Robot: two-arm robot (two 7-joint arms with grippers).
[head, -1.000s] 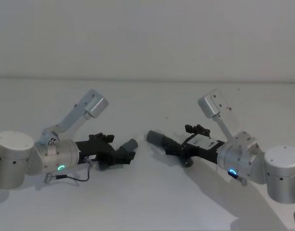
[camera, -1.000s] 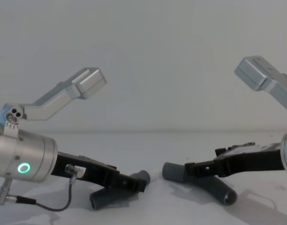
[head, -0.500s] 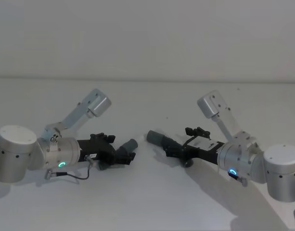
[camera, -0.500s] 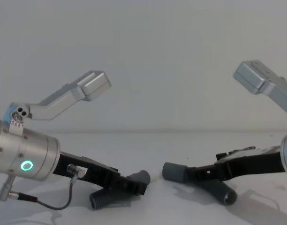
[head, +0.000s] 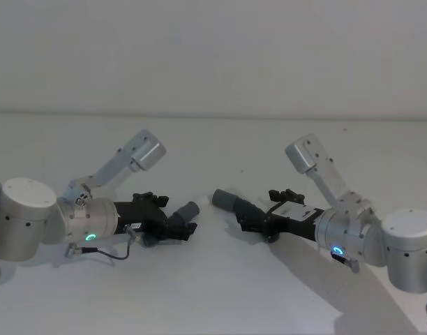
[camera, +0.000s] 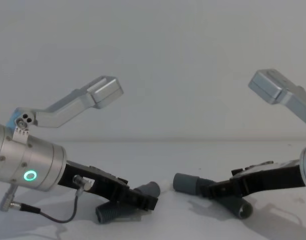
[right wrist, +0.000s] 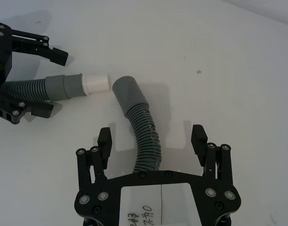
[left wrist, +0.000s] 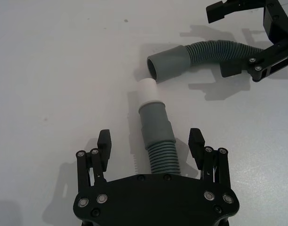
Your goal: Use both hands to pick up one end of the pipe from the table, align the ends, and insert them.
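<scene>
Two dark grey ribbed pieces of the pipe lie on the white table point(head: 213, 293), their ends facing each other a small gap apart. The straight piece point(left wrist: 156, 136) has a grey cuff with a white tip point(left wrist: 148, 89). My left gripper point(left wrist: 150, 139) stands open astride its ribbed part, fingers apart on either side. The curved piece point(right wrist: 143, 129) ends in a smooth cuff point(right wrist: 127, 94). My right gripper point(right wrist: 151, 135) is open around its ribbed body. In the head view the left gripper point(head: 165, 223) and right gripper point(head: 254, 222) point inward at the two pieces point(head: 185, 213) point(head: 227, 201).
The table stretches bare in front of and behind the arms, up to a plain grey wall. A thin black cable point(camera: 58, 217) loops under my left wrist. Both silver forearms point(head: 123, 164) point(head: 315, 164) angle up behind the grippers.
My right gripper has sunk lower over the curved piece. The left arm has shifted slightly forward. Both hose pieces lie where they were.
</scene>
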